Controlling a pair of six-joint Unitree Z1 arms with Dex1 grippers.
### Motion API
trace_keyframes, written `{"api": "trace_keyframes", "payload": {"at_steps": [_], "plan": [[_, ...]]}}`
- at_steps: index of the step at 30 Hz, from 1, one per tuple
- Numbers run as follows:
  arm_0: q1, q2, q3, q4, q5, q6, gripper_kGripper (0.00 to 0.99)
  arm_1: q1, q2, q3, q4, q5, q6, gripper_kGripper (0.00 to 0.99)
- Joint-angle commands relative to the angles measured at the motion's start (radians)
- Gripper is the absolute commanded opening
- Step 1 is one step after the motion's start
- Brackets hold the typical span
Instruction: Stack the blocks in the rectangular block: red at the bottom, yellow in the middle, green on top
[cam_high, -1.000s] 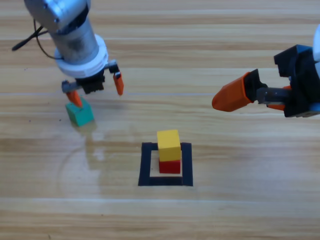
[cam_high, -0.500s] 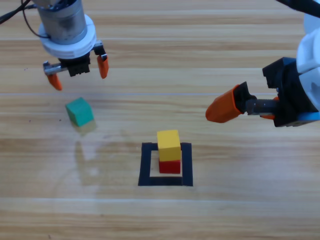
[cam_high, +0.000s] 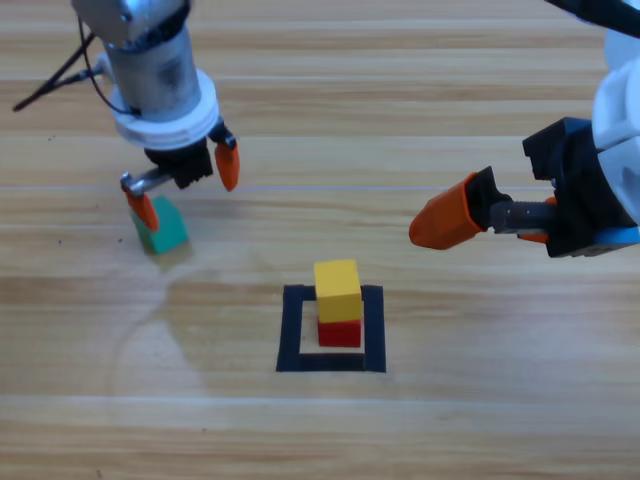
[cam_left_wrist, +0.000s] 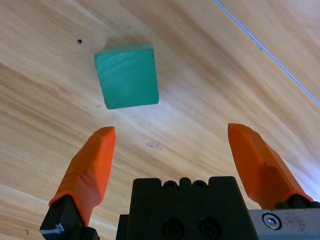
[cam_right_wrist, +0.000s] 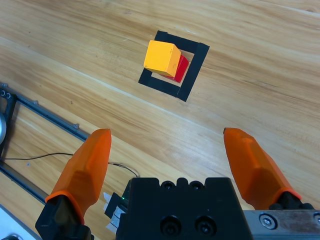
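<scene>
The left gripper (cam_high: 184, 186), jaws spread wide and empty, hovers over the small teal-green cube (cam_high: 160, 228) — which lies on bare wood, well apart from the yellow cube (cam_high: 337, 289) stacked on red (cam_high: 340, 333) inside the black tape square (cam_high: 291, 330). It should centre over the cube, which sits off toward one jaw, before descending. The right gripper (cam_high: 470, 214) waits, also open.

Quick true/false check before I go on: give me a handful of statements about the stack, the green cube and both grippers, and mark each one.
1. The yellow cube sits on the red cube inside the black tape outline. True.
2. The green cube is on top of the stack. False: it lies on the table, off to the side.
3. The left gripper grips the green cube. False: it is open, the cube free.
4. The right gripper is open and empty. True.
5. The red cube lies outside the outline. False: it is inside.
</scene>
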Motion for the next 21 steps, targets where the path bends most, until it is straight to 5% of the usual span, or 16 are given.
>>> {"api": "trace_keyframes", "payload": {"at_steps": [1, 21], "plan": [[0.048, 0.066, -0.010, 0.005, -0.011, 0.003, 0.959, -0.030, 0.035, 0.016, -0.014, 0.007, -0.008, 0.990], [0.123, 0.150, -0.028, -0.011, -0.029, 0.103, 0.934, -0.030, 0.042, 0.014, -0.014, 0.008, -0.008, 0.990]]}}
